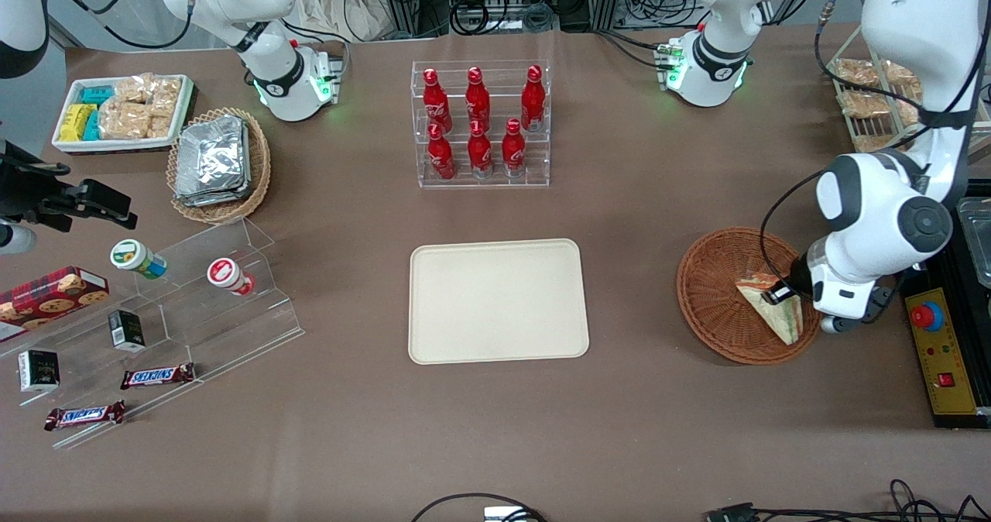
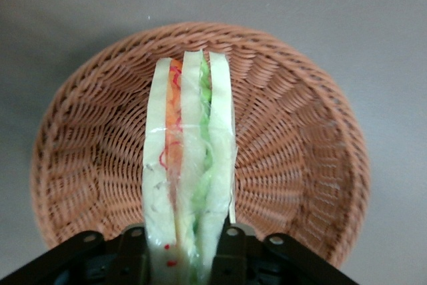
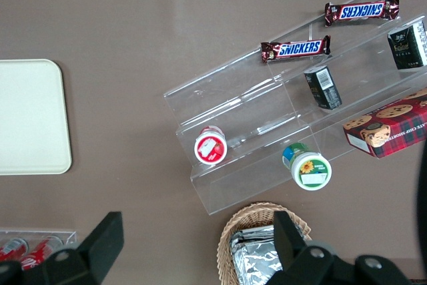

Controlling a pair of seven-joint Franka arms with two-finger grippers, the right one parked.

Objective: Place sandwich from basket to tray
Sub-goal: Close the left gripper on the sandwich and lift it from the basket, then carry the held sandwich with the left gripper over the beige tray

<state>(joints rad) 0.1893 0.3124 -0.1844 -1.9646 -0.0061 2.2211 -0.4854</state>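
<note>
The sandwich [image 1: 774, 310] is a clear-wrapped wedge of pale bread with orange, red and green filling; it is held up above the reddish-brown wicker basket [image 1: 712, 297] at the working arm's end of the table. My left gripper [image 1: 782, 296] is over the basket, shut on the sandwich. In the left wrist view the sandwich [image 2: 190, 165] stands on edge between the two black fingers [image 2: 230, 251] of the gripper [image 2: 181, 258], over the basket's woven floor [image 2: 300, 158]. The cream-beige tray [image 1: 497, 300] lies flat at the table's middle, with nothing on it.
A clear rack of red bottles [image 1: 480, 123] stands farther from the front camera than the tray. A tan basket of foil packs [image 1: 219, 164], a white snack tray [image 1: 121, 111] and clear tiered shelves [image 1: 193, 305] lie toward the parked arm's end. A black control box [image 1: 948, 352] is beside the basket.
</note>
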